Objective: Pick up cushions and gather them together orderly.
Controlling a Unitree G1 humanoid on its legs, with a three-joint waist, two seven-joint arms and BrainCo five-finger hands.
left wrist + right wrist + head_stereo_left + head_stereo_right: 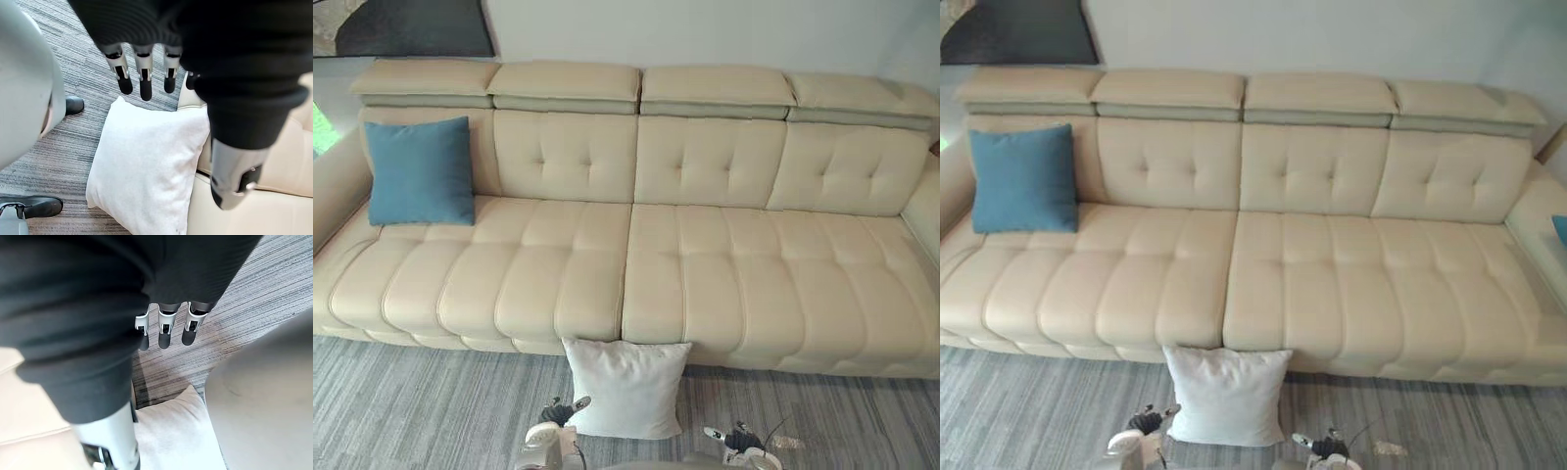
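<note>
A white cushion point(626, 387) stands on the grey carpet, leaning against the sofa's front edge near its middle. A blue cushion point(419, 171) leans upright against the backrest at the sofa's left end. A sliver of another blue thing point(1560, 227) peeks in at the sofa's right end. My left hand point(145, 78) hangs open above the white cushion point(146, 166), fingers straight and apart from it. My right hand point(165, 330) is open too, over the carpet beside the same cushion point(171, 431). Neither hand holds anything.
The long cream sofa point(705, 264) spans the view, its seat bare apart from the blue cushion. Striped grey carpet point(411, 411) runs along its front. A dark framed picture point(411, 24) leans on the wall behind the left end.
</note>
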